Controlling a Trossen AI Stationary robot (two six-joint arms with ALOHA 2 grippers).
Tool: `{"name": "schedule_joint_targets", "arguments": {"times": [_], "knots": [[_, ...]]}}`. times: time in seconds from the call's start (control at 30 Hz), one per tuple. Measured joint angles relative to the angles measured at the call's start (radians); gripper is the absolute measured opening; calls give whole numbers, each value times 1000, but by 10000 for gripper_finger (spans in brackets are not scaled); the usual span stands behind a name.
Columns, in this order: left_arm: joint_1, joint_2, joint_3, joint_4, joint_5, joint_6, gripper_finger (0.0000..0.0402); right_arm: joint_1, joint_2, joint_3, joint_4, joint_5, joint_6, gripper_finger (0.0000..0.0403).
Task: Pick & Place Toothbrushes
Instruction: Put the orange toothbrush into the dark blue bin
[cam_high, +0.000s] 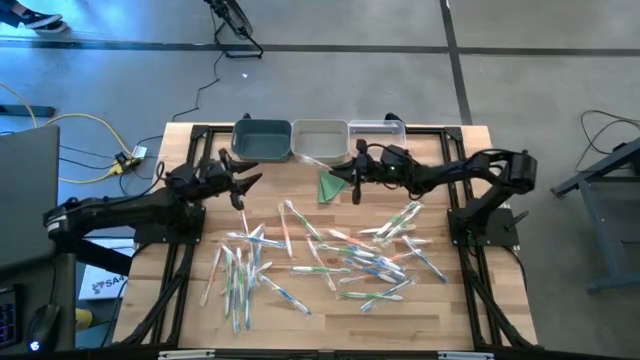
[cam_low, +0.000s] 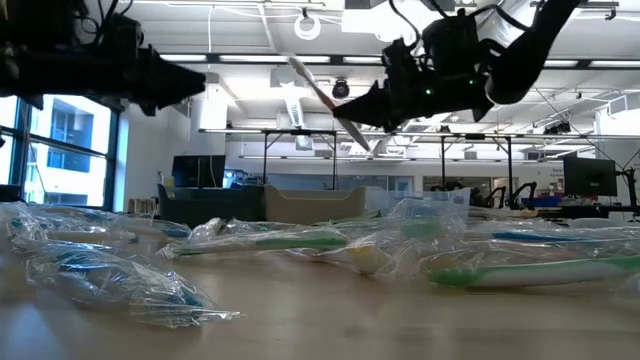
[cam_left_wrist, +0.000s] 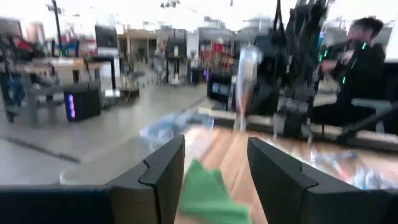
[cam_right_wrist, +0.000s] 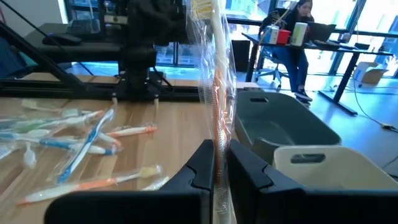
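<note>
The right gripper (cam_right_wrist: 219, 163) pinches a wrapped toothbrush (cam_right_wrist: 214, 81) upright in front of the bins (cam_high: 320, 140), probably for handing over (left gripper (cam_left_wrist: 214, 171) moves in, fingers apart).

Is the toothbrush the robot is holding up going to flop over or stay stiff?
Probably stiff: the wrapped toothbrush stands straight up from the shut right gripper without bending. Its clear wrapper looks crinkly and loose, so it might slide a little. It seems light, since a pinch near one end holds it.
</note>
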Motion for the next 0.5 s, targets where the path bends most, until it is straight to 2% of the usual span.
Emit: {"name": "schedule_joint_targets", "arguments": {"times": [0.3,0.43,0.5], "knots": [[0,321,57,256,-9,-2,170,-3,14,24,13,-22,-1,15],[1,481,134,351,-11,-1,170,-5,14,24,23,-21,-1,15],[11,554,186,348,-7,-2,170,-5,14,24,20,-20,-1,15]]}}
